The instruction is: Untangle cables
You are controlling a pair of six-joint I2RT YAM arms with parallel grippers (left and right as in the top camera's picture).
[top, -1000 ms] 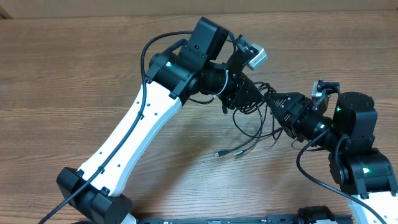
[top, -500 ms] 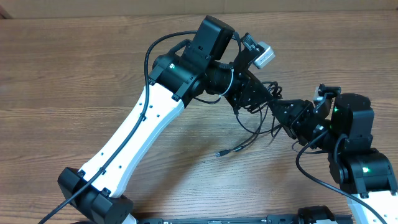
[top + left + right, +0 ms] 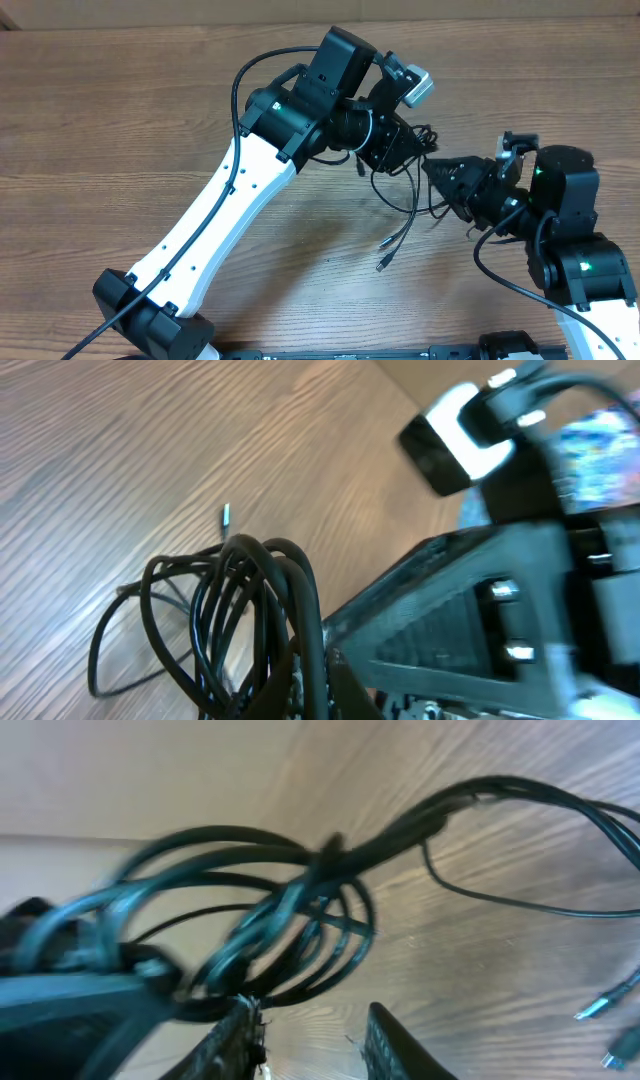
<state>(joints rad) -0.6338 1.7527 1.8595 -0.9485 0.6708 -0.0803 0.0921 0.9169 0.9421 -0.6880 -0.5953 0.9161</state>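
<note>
Over wooden table [image 3: 100,120], left hand [image 3: 404,150] holds cables [image 3: 300,595] aloft.

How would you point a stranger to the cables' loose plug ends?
Find the white left arm on the wooden table. The cables bunch at its gripper, and two strands trail out between the arms. The plugs tip those strands, clear of the tangle.

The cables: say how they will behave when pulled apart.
Probably floppy: the cables sag in loose loops, and their ends hang down limp. Likely light, since every strand is very thin. They may snag rather than slide free, because several loops cross and wrap around each other in one bunch.
</note>
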